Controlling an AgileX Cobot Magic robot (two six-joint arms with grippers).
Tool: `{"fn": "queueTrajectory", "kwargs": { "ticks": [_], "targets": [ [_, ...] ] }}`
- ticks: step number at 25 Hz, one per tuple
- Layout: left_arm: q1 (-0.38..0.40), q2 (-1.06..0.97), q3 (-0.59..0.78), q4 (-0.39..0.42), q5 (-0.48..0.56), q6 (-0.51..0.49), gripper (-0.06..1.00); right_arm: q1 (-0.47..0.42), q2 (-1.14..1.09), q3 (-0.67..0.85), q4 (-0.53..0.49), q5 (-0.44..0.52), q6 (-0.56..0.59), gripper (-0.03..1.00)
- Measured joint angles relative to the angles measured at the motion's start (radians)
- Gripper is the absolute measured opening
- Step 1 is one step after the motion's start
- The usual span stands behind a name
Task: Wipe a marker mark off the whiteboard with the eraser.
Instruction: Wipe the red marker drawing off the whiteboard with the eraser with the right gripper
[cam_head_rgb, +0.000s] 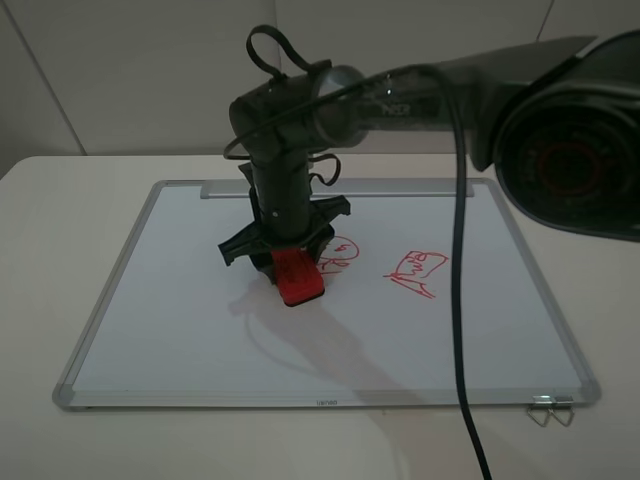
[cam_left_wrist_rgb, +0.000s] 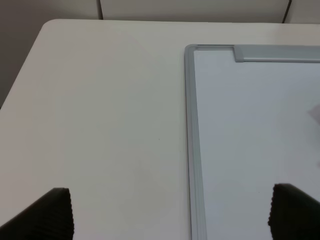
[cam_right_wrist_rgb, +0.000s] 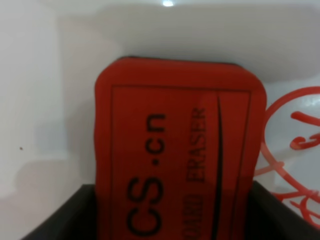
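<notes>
The whiteboard (cam_head_rgb: 200, 330) lies flat on the pale table, its tray strip along the far edge. My right gripper (cam_head_rgb: 285, 255) reaches across to the board's middle and is shut on the red eraser (cam_head_rgb: 298, 276), which slopes down toward the board surface. In the right wrist view the eraser (cam_right_wrist_rgb: 180, 150) fills the frame between my dark fingers (cam_right_wrist_rgb: 60, 217), lettering up. The marker mark (cam_head_rgb: 342, 252), a round red face, sits just right of the eraser, and its curve (cam_right_wrist_rgb: 295, 145) shows beside the eraser's edge. My left gripper (cam_left_wrist_rgb: 170, 215) is open over the table beside the whiteboard's (cam_left_wrist_rgb: 250, 140) left frame.
A boxy, spiky red scribble (cam_head_rgb: 418, 272) lies further right on the board. A black cable (cam_head_rgb: 460, 300) hangs across the board's right half. A metal clip (cam_head_rgb: 548, 410) sits at the near right corner. A bulky dark arm part (cam_head_rgb: 580, 150) looms at the upper right.
</notes>
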Motion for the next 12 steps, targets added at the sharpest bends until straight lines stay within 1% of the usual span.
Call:
{"fn": "queueTrajectory", "kwargs": {
  "ticks": [7,12],
  "targets": [
    [0.0,0.0,0.0,0.0,0.0,0.0,0.78,-0.032,0.012,-0.006,0.046,0.004,-0.045,0.5],
    [0.0,0.0,0.0,0.0,0.0,0.0,0.78,-0.096,0.015,-0.012,0.05,-0.016,-0.056,0.5]
  ]
}}
